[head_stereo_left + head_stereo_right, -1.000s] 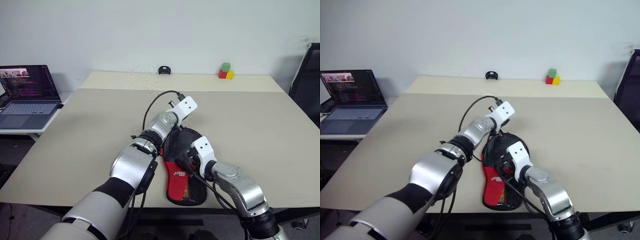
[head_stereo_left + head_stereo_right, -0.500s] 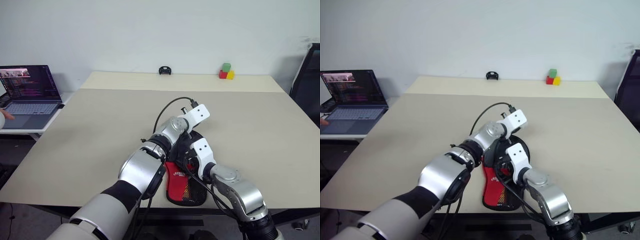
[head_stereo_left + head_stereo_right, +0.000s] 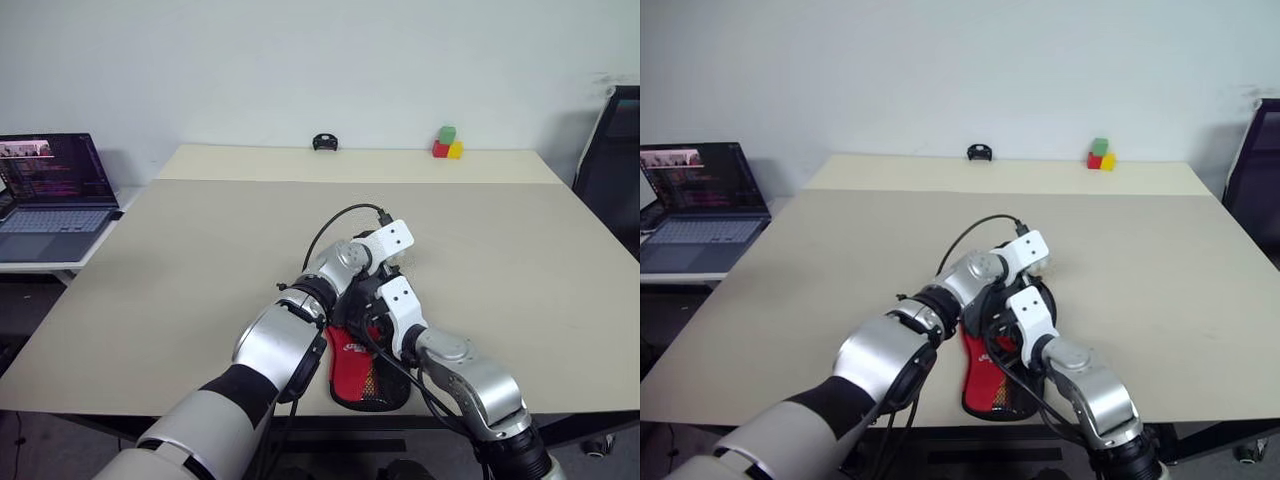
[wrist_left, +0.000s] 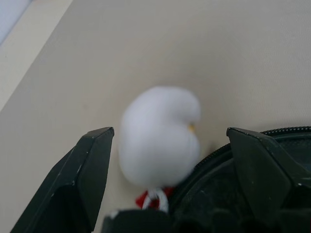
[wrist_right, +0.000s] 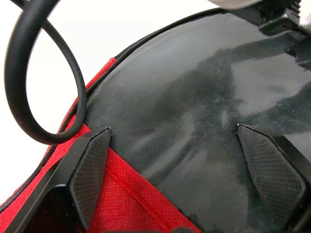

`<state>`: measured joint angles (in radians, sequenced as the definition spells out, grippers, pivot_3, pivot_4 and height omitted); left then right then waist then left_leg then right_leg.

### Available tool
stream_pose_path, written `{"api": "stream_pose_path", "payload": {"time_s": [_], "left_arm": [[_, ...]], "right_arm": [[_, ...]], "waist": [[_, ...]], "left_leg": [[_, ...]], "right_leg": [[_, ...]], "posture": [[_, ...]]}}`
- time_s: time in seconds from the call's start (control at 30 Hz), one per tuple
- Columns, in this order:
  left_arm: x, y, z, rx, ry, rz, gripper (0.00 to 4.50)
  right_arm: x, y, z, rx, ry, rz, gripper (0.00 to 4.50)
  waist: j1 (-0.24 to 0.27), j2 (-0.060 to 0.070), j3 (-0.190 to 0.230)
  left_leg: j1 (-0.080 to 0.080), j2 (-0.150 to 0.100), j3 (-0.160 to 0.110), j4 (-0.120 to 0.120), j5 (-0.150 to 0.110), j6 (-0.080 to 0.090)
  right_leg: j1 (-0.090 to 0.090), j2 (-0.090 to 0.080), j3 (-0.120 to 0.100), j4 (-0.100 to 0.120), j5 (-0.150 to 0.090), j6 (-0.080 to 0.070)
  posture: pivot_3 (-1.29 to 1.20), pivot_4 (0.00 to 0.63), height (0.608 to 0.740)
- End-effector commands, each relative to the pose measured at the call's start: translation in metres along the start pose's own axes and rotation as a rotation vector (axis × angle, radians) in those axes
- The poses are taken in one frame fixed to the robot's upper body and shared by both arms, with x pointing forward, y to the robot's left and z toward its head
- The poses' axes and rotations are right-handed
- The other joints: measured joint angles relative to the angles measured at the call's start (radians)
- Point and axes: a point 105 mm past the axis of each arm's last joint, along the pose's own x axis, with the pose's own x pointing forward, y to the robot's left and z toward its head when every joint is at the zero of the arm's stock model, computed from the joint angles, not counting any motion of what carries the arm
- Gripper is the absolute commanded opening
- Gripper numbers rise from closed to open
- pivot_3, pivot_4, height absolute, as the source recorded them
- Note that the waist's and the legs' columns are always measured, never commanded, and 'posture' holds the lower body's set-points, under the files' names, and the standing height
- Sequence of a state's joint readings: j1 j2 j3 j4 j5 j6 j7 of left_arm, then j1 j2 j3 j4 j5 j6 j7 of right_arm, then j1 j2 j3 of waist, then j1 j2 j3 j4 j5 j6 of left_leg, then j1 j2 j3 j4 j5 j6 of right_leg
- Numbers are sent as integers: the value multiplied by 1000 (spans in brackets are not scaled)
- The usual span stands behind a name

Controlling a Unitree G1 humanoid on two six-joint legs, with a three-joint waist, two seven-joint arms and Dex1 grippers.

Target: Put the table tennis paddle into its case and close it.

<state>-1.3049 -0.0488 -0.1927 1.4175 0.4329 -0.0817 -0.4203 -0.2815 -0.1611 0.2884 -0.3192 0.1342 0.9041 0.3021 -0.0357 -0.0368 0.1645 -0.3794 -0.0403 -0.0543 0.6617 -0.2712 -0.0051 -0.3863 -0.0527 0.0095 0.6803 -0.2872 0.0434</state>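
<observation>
The case (image 3: 362, 370), black fabric with a red panel and a mesh pocket, lies near the table's front edge. Both arms meet over its round end. The left wrist view has my left gripper (image 4: 167, 131) open, its fingers wide apart on either side of the white pom-pom zipper pull (image 4: 160, 136), which rests on the table beside the case's zipped black rim (image 4: 252, 145). My right gripper (image 5: 172, 130) is open just above the case's glossy black cover and red panel (image 5: 126, 194). The table tennis paddle is hidden.
The case lies on a beige table (image 3: 200, 250). An open laptop (image 3: 50, 190) stands on a side desk at the left. Coloured blocks (image 3: 445, 143) and a small black object (image 3: 323, 142) sit at the far edge. A black chair (image 3: 610, 150) stands at the right.
My left gripper has swung right around the case's round end, sunk a little, then opened and let go of the pom-pom pull. The right gripper has kept still.
</observation>
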Motion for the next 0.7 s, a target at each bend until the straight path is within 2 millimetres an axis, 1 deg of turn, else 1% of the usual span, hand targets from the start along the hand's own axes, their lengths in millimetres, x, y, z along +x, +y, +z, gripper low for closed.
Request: {"api": "stream_pose_path", "payload": {"time_s": [0.03, 0.13, 0.2, 0.27, 0.37, 0.43, 0.47, 0.5, 0.53, 0.6, 0.7], "left_arm": [[-8, 23, 20, 65, -79, 39, 4135], [-16, 39, 28, 35, -136, 71, 4135], [-25, 53, 35, 9, -195, 89, 4135], [-35, 65, 38, 3, -248, 100, 4135], [-49, 80, 34, -19, -309, 105, 4135], [-62, 88, 18, -69, -345, 98, 4135], [-66, 90, 13, -84, -354, 95, 4135], [-71, 88, 3, -94, -370, 70, 4135], [-76, 84, -7, -112, -387, 35, 4135], [-84, 76, -19, -141, -417, -19, 4135], [-99, 63, -30, -178, -465, -109, 4135]], "right_arm": [[10, 10, -56, 75, 237, 60, 4500], [12, 3, -53, 69, 230, 52, 4500], [11, -3, -50, 71, 219, 42, 4500], [9, -8, -46, 80, 203, 31, 4500], [3, -18, -40, 97, 178, 21, 4500], [-3, -20, -32, 106, 147, 30, 4500], [-5, -21, -30, 109, 137, 35, 4500], [-9, -20, -25, 106, 118, 46, 4500], [-12, -20, -20, 101, 101, 58, 4500], [-17, -19, -14, 92, 76, 79, 4500], [-26, -14, -2, 68, 36, 126, 4500]], "waist": [[-2, 0, 0], [-3, 0, 0], [-3, 0, 0], [-3, 0, 0], [-3, 0, 0], [-1, 0, 0], [1, 0, 0], [3, 1, 0], [3, 1, 0], [4, 2, 0], [7, 2, 1]], "left_leg": [[0, 0, 0, 0, 0, 0], [2, 0, 0, 0, 0, 0], [4, 0, 0, 0, 0, 0], [4, 1, 0, 0, 0, 0], [3, 0, 0, 0, 0, 0], [3, 0, 0, 0, 0, 0], [2, 0, 0, 0, 0, 0], [2, 0, 0, 0, 0, 0], [1, 0, 0, 0, 0, 0], [-1, 0, 0, 0, 0, 0], [-6, 0, -1, 0, 0, 0]], "right_leg": [[0, 0, 0, 0, 0, 0], [2, 0, 0, 0, 0, 1], [3, 1, 0, 0, -1, 1], [3, 0, 0, 0, -1, 2], [3, 0, 0, 0, 0, 1], [3, 0, 0, 0, 0, 0], [3, 0, 0, 0, 0, 0], [2, 0, 0, 0, 0, 0], [2, 0, -1, 0, 0, 0], [0, -1, 0, -1, 0, 0], [-3, -1, 1, -2, 0, -1]], "posture": [[0, 150, 740], [0, 150, 740], [0, 150, 740], [0, 150, 740], [0, 150, 740], [0, 150, 740], [0, 150, 740], [0, 150, 740], [0, 150, 740], [0, 150, 740], [0, 150, 740]]}}
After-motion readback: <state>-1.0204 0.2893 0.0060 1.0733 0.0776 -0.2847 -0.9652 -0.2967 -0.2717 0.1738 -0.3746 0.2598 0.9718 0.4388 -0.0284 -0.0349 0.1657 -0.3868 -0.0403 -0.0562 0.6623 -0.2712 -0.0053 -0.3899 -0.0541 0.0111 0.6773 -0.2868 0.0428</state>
